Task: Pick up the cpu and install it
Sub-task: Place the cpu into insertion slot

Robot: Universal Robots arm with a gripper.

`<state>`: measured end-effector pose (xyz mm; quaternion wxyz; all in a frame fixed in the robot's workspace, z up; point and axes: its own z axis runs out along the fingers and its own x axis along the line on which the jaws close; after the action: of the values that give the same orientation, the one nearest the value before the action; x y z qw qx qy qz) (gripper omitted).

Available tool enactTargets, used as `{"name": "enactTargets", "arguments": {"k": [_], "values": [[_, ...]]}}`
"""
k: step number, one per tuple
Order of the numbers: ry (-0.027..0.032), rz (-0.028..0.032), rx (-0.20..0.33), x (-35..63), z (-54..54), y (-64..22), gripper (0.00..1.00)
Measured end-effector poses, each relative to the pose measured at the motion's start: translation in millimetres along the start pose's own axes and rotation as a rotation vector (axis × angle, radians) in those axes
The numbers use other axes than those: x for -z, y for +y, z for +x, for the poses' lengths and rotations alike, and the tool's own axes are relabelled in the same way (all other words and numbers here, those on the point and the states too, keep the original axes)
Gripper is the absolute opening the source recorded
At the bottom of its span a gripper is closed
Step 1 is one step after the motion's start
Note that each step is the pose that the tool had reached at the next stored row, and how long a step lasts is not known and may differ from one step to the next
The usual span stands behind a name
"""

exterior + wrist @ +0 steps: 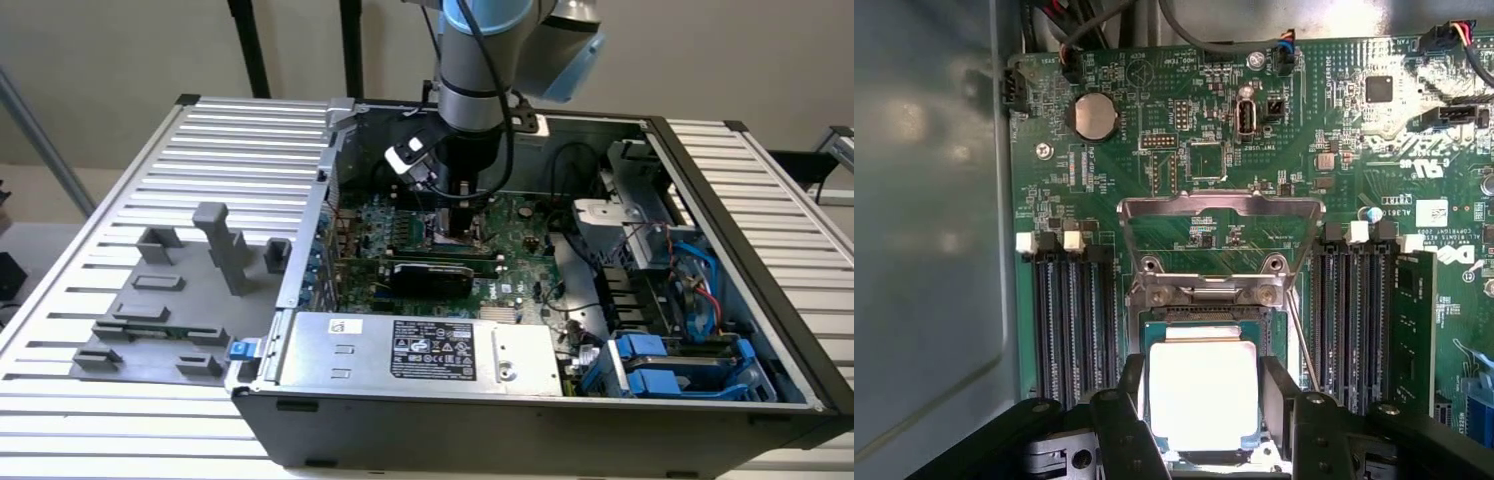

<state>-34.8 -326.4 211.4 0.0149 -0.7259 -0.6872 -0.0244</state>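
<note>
Jaws partway open, pressed to two opposite edges of the cpu, and holding it by the look of it. The chip lies flat, dead centre between them, right over the socket on the green board, squared to it. The metal hold-down frame lies swung back, just beyond.
</note>
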Motion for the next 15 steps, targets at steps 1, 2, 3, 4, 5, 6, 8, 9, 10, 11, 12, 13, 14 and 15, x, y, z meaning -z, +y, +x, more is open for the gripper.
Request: {"name": "enactTargets", "arguments": {"k": [1,2,3,4,5,6,8,9,10,11,12,13,14,15], "values": [[-0.0017,-0.0003,-0.002,-1.0,0.0,0.0,0.55],[-0.0039,-0.0004,-0.003,-1.8,-0.1,0.0,0.55],[-0.0057,-0.0005,-0.003,-2.4,-0.1,0.0,0.55],[-0.0064,-0.0005,-0.003,-2.6,-0.1,0.0,0.55],[-0.0065,-0.0004,-0.003,-2.6,-0.2,0.0,0.55],[-0.0067,-0.0004,-0.004,-2.6,-0.2,0.0,0.55],[-0.0063,-0.0008,-0.004,-2.8,-0.2,0.0,0.55],[-0.0062,-0.001,-0.004,-3.0,-0.2,0.0,0.55],[-0.0062,-0.0013,-0.004,-3.3,-0.2,0.0,0.55],[-0.0066,-0.0015,-0.004,-3.5,-0.2,0.0,0.55],[-0.0071,-0.0016,-0.004,-3.7,-0.2,0.0,0.55],[-0.0074,-0.0018,-0.003,-3.9,-0.3,0.0,0.55],[-0.0076,-0.0018,-0.003,-4.1,-0.4,0.0,0.55],[-0.0075,-0.0019,-0.004,-4.5,-0.5,-0.1,0.55]]}}
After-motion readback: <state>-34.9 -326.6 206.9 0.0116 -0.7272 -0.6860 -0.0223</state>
